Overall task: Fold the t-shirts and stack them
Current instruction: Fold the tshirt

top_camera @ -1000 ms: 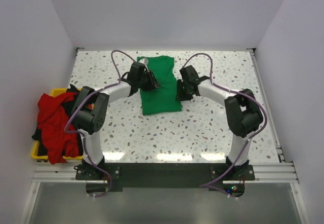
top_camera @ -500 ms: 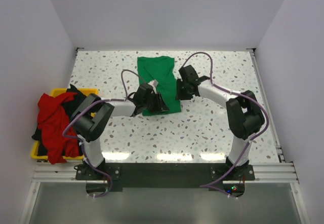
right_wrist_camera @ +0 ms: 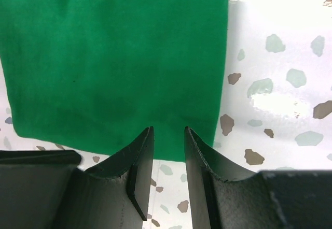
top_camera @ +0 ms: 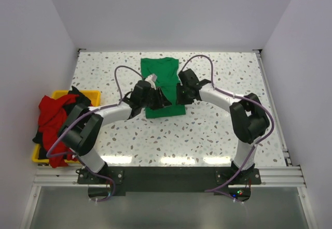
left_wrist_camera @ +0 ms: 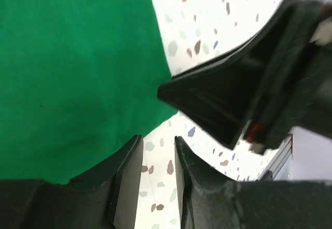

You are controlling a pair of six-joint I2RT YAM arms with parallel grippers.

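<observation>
Overhead, a speckled table (top_camera: 223,130) carries one green t-shirt (top_camera: 162,69), folded into a long strip whose long axis runs away from my bases; a red t-shirt (top_camera: 52,117) and a black t-shirt (top_camera: 75,91) spill from a yellow bin (top_camera: 35,157) at the far left, well apart. My left gripper (top_camera: 165,101) reaches across the strip's near end from the left; my right gripper (top_camera: 180,98) hovers at its right edge, so the two almost meet near one corner. Both pincers stand slightly parted, holding nothing; the right gripper (right_wrist_camera: 168,130) shows cloth and table through its gap, the left gripper (left_wrist_camera: 158,140) bare table just beside the cloth. The near end, I judge, gets lifted away from me next.
</observation>
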